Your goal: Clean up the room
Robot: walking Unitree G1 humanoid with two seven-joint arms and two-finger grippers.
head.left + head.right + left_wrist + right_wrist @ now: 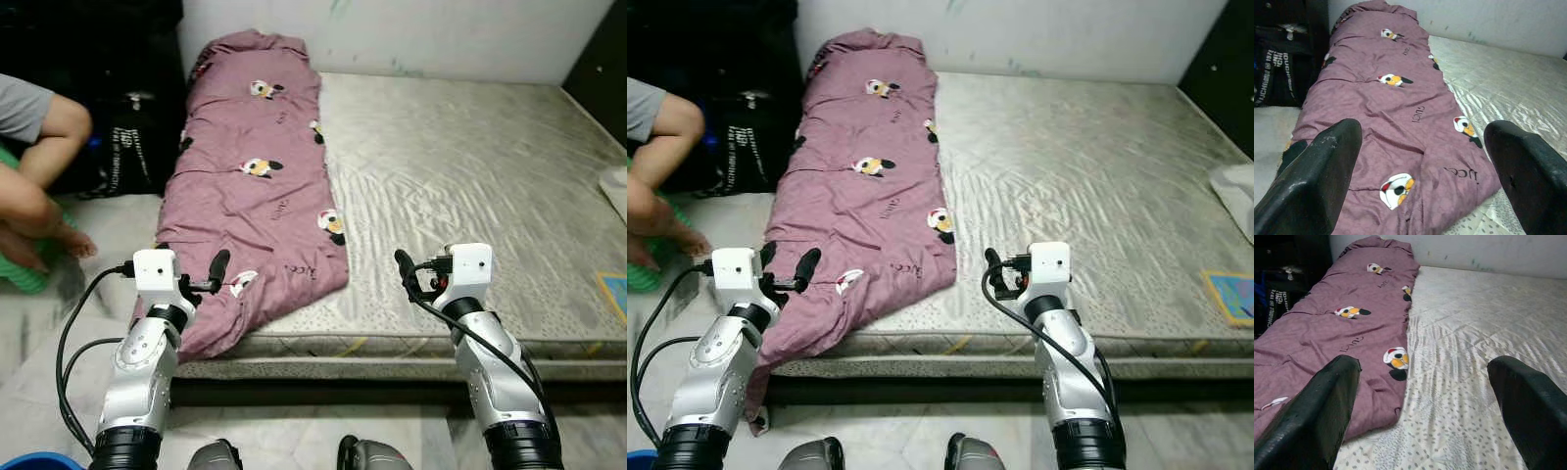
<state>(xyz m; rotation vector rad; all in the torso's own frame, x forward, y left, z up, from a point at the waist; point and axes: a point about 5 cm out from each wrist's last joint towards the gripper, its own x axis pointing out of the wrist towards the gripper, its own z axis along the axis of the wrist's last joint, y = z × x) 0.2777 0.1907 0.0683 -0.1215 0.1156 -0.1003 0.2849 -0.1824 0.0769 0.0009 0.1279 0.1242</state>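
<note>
Lying bare across most of the floor is a big grey mattress [470, 166], and a folded purple blanket [255, 186] with cartoon prints is running down its left side, near corner drooping over the edge. Left gripper [1425, 166] is hovering over that corner, fingers spread wide, gripping nothing. Right gripper [1425, 401] is hanging over bare mattress beside the blanket, equally wide and empty. A person's knee [61, 122] is poking in far left.

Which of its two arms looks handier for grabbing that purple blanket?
Probably the left. The left gripper hangs open right over the near end of the purple blanket, while the right gripper, also open, is above bare mattress beside it.
</note>
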